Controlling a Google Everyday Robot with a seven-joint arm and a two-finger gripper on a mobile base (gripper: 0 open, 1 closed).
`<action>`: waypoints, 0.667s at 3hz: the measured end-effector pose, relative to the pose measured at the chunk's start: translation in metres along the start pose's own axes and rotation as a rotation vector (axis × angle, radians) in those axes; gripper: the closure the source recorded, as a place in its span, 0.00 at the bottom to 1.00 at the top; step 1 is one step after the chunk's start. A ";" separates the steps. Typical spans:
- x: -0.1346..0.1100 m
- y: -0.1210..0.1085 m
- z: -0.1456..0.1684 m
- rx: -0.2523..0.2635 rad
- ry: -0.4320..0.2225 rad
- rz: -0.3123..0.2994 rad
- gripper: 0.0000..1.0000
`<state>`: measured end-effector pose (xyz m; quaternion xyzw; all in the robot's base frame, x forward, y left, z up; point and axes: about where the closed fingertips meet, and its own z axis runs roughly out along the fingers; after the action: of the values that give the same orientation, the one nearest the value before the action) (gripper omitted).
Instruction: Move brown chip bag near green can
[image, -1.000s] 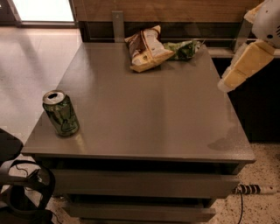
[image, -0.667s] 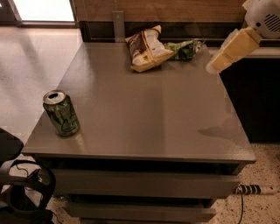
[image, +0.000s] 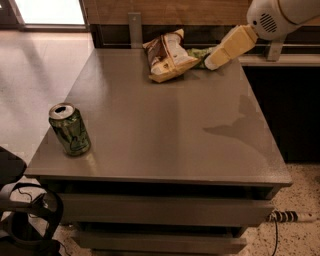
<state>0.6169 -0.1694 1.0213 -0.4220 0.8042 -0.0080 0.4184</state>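
Observation:
The brown chip bag (image: 167, 55) lies at the far middle of the grey table (image: 165, 130), dark brown with a white panel and tan edges. The green can (image: 69, 129) stands upright near the table's front left corner, far from the bag. My gripper (image: 212, 62) comes in from the upper right on a white arm, its cream-coloured tip hanging just right of the bag, over a small green snack bag (image: 198, 52).
A dark counter (image: 280, 60) adjoins the table's right side. A metal post (image: 135, 30) stands behind the table's far edge. Black equipment and cables (image: 25, 220) sit on the floor at the lower left. Drawers (image: 165, 210) lie under the tabletop.
My gripper has moved left and farther in, from beyond the table's right edge to just beside the brown chip bag. The bag and the can have not moved.

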 end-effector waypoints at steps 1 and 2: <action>-0.004 -0.001 0.030 -0.010 -0.022 0.084 0.00; -0.004 0.000 0.030 -0.010 -0.022 0.084 0.00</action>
<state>0.6385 -0.1570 1.0048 -0.3900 0.8166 0.0183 0.4252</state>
